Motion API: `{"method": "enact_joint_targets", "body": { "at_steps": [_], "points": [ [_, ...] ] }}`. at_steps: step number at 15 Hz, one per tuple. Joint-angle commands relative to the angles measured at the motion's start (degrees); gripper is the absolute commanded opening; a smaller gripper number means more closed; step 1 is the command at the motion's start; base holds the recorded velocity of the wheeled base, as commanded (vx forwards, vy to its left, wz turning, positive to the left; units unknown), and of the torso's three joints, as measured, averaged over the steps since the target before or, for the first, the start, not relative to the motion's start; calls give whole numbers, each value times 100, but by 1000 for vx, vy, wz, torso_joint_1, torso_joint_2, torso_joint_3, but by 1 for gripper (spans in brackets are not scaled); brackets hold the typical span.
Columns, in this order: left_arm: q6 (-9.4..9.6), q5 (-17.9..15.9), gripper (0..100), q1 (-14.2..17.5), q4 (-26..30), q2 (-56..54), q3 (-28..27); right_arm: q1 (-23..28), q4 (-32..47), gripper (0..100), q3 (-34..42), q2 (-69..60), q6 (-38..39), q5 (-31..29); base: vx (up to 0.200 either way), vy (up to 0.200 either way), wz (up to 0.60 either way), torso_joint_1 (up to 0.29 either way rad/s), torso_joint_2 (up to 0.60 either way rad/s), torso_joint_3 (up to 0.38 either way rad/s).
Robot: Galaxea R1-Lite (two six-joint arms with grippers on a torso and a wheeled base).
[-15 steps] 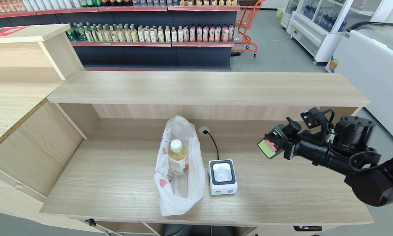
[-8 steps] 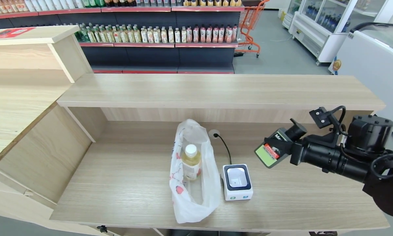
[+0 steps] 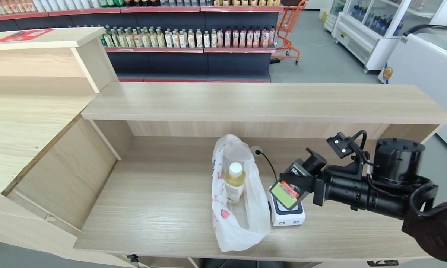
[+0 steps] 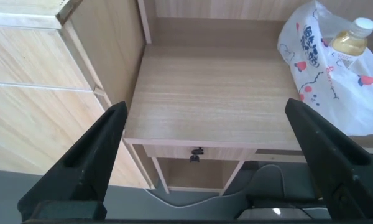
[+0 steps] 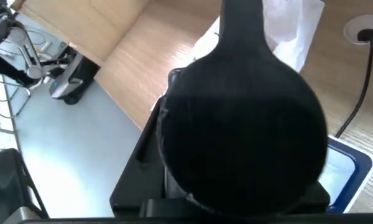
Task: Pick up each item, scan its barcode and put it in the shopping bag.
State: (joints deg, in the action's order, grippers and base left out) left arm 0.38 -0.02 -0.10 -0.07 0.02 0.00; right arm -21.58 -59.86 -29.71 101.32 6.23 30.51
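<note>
Above the barcode scanner (image 3: 287, 217), just beside the shopping bag (image 3: 242, 232), a small dark pump bottle is clamped in the right hand (image 3: 303, 175), green-and-red face turned up. Judged light, rigid and slick-wrapped, it is gripped across its broad faces. A bottle (image 3: 234, 182) stands in the bag on the bench (image 3: 160, 208). The left hand (image 4: 205, 111) hangs spread, holding nothing.

We count one counter (image 3: 152, 208), one bag (image 3: 242, 223), two bottles (image 3: 234, 182), one scanner (image 3: 287, 219) and one cable. Behind: one cart (image 3: 291, 33), and shelf bottles (image 3: 193, 37) too many and too small to number.
</note>
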Motion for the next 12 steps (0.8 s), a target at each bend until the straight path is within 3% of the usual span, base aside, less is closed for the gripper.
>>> {"method": "enact_joint_targets", "body": {
  "at_steps": [1,3,7,12],
  "points": [
    [-3,2,100,-8,-1,-2,0,-136,-53,0,35,292,-298,16,0,0,0,0,0,0],
    [-3,2,100,-8,-1,-2,0,-119,-299,0,35,758,-1018,34,0,0,0,0,0,0],
    [-3,2,100,1,-1,-2,0,-294,-1257,0,-35,1804,-1537,42,0,0,0,0,0,0],
    [-3,2,100,-8,-1,-2,0,-751,-1591,0,-1134,2929,-1906,25,0,0,0,0,0,0]
  ]
}}
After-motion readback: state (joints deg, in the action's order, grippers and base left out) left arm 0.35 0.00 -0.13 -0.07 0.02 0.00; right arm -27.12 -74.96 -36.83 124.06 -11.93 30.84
